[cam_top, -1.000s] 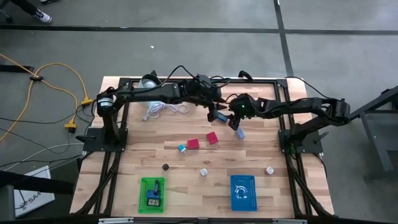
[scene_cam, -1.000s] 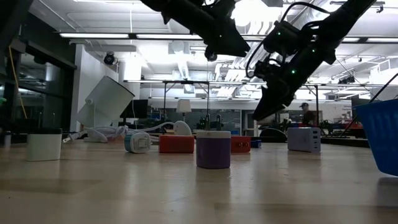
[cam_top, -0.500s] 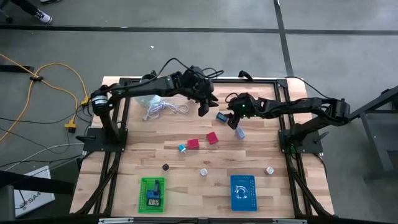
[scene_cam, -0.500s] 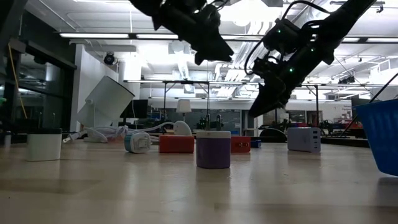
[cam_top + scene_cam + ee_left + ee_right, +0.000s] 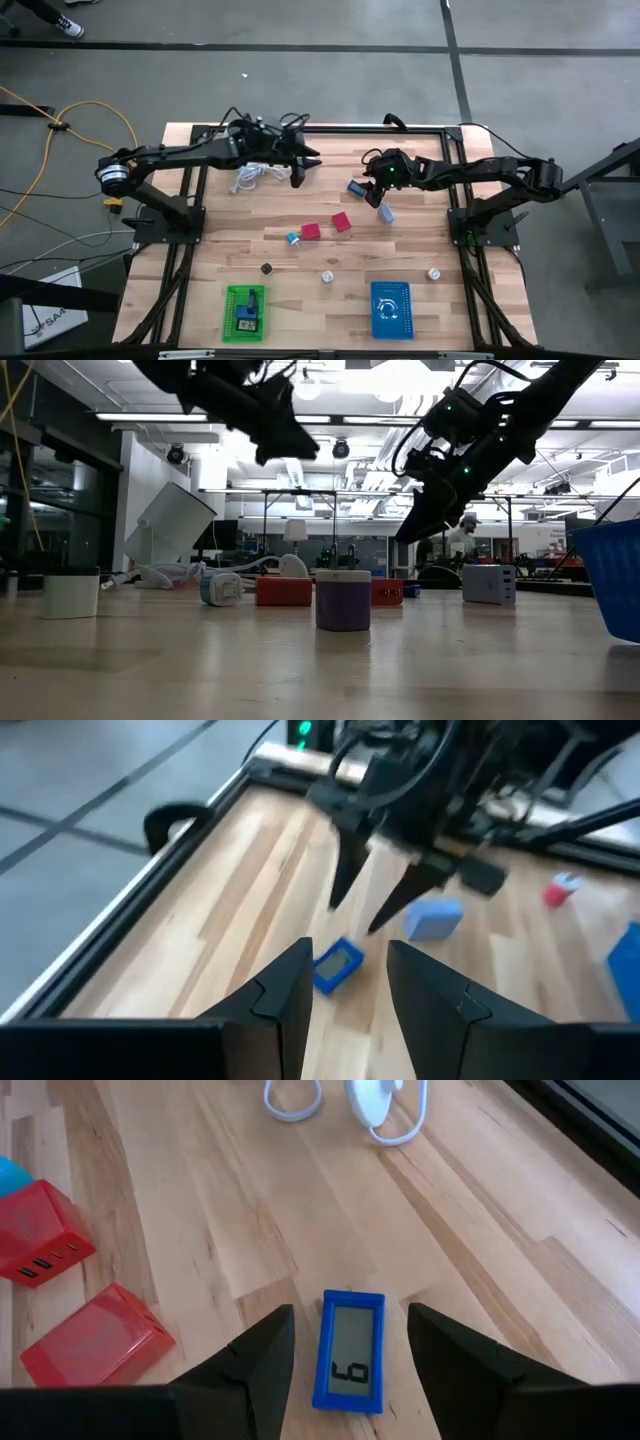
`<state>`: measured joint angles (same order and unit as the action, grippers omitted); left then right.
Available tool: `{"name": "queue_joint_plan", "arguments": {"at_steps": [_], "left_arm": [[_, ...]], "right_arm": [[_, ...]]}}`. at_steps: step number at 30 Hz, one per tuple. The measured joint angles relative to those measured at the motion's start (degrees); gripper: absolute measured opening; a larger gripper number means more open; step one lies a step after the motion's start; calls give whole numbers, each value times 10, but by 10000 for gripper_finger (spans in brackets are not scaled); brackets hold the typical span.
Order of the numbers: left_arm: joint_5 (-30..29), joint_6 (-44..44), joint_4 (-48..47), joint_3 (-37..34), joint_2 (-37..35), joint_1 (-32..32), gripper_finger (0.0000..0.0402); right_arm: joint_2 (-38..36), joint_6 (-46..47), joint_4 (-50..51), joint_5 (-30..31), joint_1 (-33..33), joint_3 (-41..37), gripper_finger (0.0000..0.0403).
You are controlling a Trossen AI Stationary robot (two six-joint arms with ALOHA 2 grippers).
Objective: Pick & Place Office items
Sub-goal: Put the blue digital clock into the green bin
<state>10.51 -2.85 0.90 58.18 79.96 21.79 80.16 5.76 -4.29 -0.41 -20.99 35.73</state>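
Note:
A small blue piece with a grey display [image 5: 349, 1348] lies flat on the table, far of centre [image 5: 356, 187]. My right gripper [image 5: 350, 1380] hangs open above it, one finger on either side, clear of it [image 5: 374, 188]; the low view shows this gripper [image 5: 410, 530] well above the table. My left gripper [image 5: 297, 173] is open and raised near the coiled white cable [image 5: 262, 175]; its wrist view shows the blue piece [image 5: 337, 965] ahead. Two red blocks [image 5: 311, 231] [image 5: 342, 221], a pale blue block [image 5: 386, 213] and other small pieces lie about the table.
A green tray [image 5: 245, 312] with pieces in it and a blue basket [image 5: 391, 309] stand near the near edge. A cyan piece [image 5: 293, 238], a black one [image 5: 267, 268] and two white round ones [image 5: 327, 277] [image 5: 434, 272] lie mid-table. A dark frame runs along the table's edges.
My left gripper has drawn back from beside the blue display piece toward the table's left, ending near the white cable. The blue piece lies where it was. My right gripper has stayed over it.

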Motion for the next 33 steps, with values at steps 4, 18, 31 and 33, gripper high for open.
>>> {"name": "queue_joint_plan", "arguments": {"at_steps": [4, 18, 31, 33], "left_arm": [[-6, -1, -3, -12, -4, -1, 127], [-2, -2, -6, -13, -1, -3, 127], [-1, -2, -4, -13, 0, -3, 127], [-1, -2, -4, -13, 0, -3, 127]], "right_arm": [[0, 0, -18, 0, 0, 0, 184], [0, 6, 0, -9, 1, 8, 184], [6, 35, 9, -7, 19, 8, 184], [9, 37, 8, -7, 23, 8, 184]]}}
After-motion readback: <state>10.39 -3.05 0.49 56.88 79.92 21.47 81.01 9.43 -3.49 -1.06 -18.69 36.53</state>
